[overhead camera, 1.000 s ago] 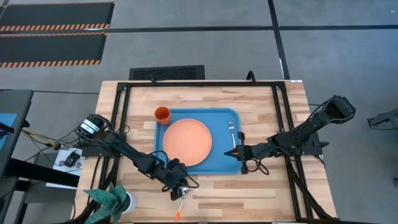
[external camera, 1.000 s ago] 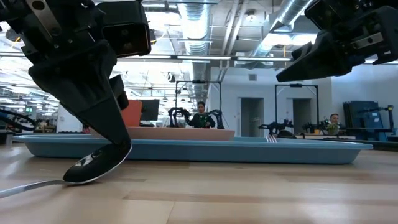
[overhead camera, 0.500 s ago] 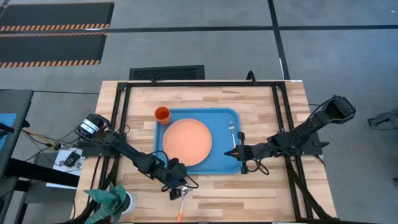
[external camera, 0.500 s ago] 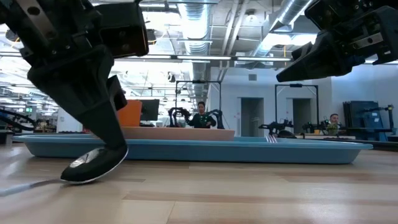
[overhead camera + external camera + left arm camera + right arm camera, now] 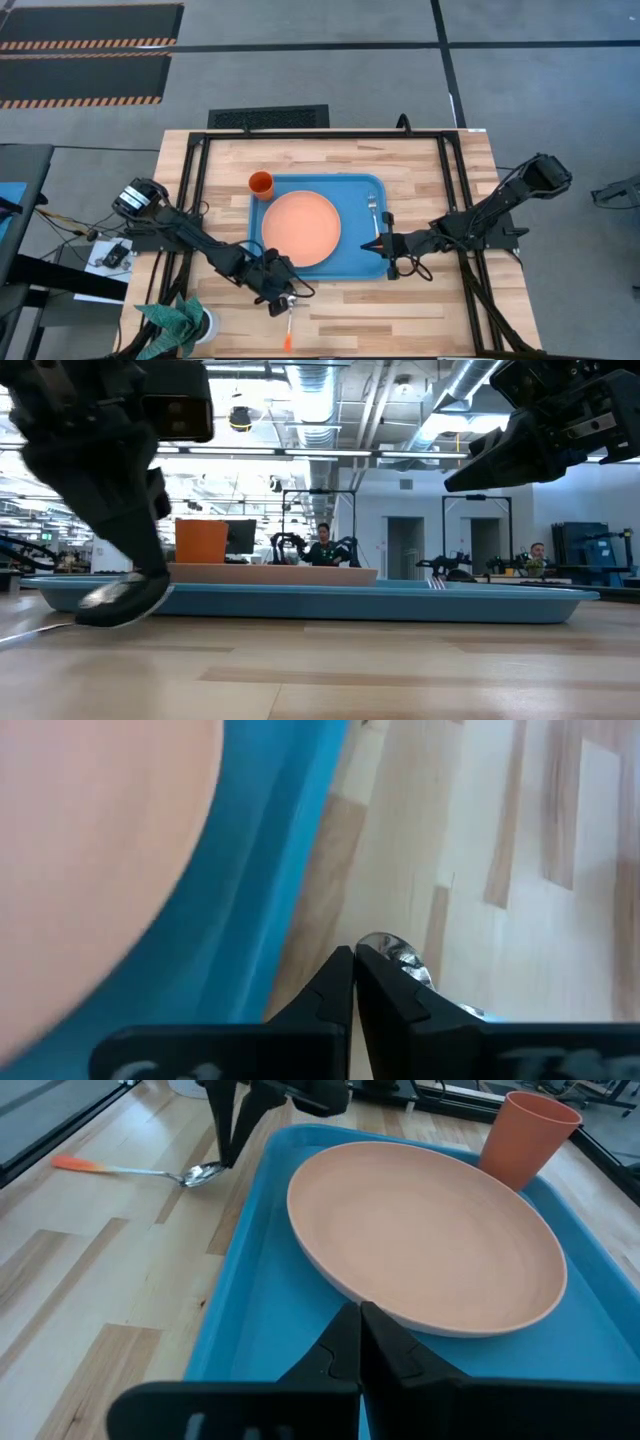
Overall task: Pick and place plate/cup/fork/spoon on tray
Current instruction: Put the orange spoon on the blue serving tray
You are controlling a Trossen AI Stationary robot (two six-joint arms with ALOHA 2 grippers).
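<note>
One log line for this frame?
left gripper: shut, at orange-handled metal spoon | right gripper: shut, over blue plastic tray | spoon: on table

Wooden bench (image 5: 420,175) in a black frame, workshop behind.
A green cloth (image 5: 175,322) lies at the bench's near-left corner, hazard-striped mats (image 5: 85,55) on the grey floor; two people (image 5: 323,547) sit at far desks under ceiling ducts (image 5: 330,400).

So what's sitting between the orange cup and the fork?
From above, the plate on the blue tray lies between the cup and fork.
</note>
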